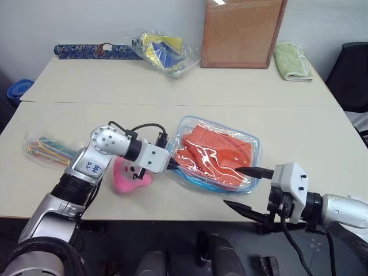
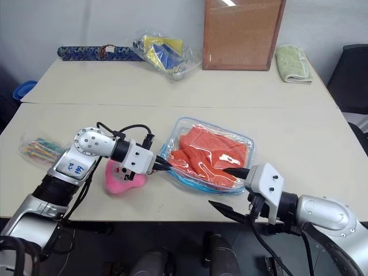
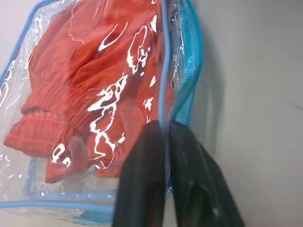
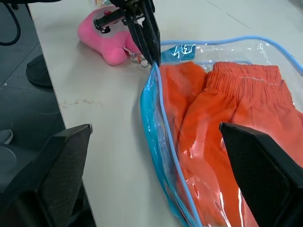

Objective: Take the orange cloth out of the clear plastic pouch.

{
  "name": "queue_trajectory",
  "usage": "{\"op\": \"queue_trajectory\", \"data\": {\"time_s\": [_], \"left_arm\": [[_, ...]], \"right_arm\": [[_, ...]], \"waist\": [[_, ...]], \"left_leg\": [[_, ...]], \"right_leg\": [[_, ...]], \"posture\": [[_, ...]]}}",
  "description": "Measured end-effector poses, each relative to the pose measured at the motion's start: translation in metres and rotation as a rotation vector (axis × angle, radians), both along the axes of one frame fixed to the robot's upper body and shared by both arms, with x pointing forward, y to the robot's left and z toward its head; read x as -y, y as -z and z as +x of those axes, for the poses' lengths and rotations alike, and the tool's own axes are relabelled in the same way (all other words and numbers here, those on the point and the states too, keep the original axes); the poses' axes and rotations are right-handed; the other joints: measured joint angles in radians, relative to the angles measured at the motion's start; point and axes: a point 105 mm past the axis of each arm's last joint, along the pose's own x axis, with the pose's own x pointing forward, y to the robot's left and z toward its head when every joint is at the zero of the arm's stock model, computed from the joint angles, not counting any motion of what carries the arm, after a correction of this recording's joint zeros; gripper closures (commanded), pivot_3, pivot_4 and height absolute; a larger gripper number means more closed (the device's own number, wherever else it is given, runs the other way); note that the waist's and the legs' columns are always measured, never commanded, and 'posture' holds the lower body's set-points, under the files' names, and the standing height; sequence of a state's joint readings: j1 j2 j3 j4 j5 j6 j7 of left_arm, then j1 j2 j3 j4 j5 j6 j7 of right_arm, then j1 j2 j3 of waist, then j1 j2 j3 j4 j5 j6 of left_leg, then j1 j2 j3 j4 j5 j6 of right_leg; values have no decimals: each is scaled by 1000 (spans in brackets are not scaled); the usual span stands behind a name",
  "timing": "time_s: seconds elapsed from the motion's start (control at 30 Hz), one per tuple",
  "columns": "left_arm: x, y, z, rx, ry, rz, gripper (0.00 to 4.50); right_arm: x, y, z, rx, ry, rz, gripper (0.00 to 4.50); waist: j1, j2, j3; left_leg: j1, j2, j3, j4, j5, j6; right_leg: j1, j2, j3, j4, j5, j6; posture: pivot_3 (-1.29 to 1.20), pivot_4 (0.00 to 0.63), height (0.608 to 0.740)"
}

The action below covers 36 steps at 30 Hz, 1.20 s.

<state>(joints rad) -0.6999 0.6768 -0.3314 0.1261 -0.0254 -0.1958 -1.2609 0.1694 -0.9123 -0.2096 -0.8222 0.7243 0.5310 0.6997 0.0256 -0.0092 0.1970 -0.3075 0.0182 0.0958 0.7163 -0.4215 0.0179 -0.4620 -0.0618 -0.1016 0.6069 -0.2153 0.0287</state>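
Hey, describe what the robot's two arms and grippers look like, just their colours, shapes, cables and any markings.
Both arms are silver metal with black joint bands. The left arm has a rounded, bolted elbow housing, a blue-printed label and looping black cables. The left gripper has slim black tapered fingers. The right gripper sits on a blocky white wrist housing, with long black pointed fingers and a black cable below.

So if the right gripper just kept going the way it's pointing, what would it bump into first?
Probably the clear pouch with the orange cloth inside. The open right gripper points toward its near edge, though how close it already is is hard to judge.
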Motion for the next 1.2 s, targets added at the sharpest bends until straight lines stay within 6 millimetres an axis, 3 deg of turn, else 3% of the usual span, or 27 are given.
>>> {"op": "queue_trajectory", "data": {"time_s": [0.33,0.43,0.5,0.63,0.73,0.83,0.97,1.2], "left_arm": [[7,0,4,-221,-129,-102,4491],[17,-14,16,-306,-222,-212,4491],[27,-35,27,-383,-312,-344,4491],[47,-54,27,-531,-392,-466,4491],[58,-54,22,-603,-425,-483,4500],[63,-53,16,-581,-415,-463,4500],[66,-44,13,-567,-407,-434,4500],[65,-41,14,-552,-415,-429,4500]], "right_arm": [[4,0,1,6,14,-10,0],[5,1,1,13,24,-16,0],[7,4,1,14,38,-36,0],[5,14,2,1,52,-55,0],[0,18,10,19,78,-47,573],[0,18,34,61,174,-25,1592],[7,15,53,106,283,-27,1592],[11,24,67,131,337,-112,1592]], "waist": [[2,0,0],[3,0,0],[3,0,0],[-2,-1,0],[-6,-1,0],[-8,0,0],[-2,0,0],[-2,0,0]], "left_leg": [[0,0,-1,0,0,0],[-3,-1,-2,1,0,1],[-9,-2,-3,1,1,2],[-10,-2,-3,1,1,2],[-9,-1,-2,2,1,1],[-8,-2,-3,2,2,-1],[-8,-1,-4,2,3,-3],[-8,-2,-4,2,3,-3]], "right_leg": [[0,0,0,0,0,0],[0,0,-1,0,1,1],[0,0,-1,0,1,2],[0,0,0,1,2,3],[0,0,0,1,2,3],[-1,-1,1,1,1,2],[-1,0,0,3,0,0],[-1,-1,0,3,0,0]], "posture": [[0,150,740],[0,150,740],[0,150,740],[0,150,740],[0,150,740],[0,150,740],[0,150,740],[0,150,740]]}}
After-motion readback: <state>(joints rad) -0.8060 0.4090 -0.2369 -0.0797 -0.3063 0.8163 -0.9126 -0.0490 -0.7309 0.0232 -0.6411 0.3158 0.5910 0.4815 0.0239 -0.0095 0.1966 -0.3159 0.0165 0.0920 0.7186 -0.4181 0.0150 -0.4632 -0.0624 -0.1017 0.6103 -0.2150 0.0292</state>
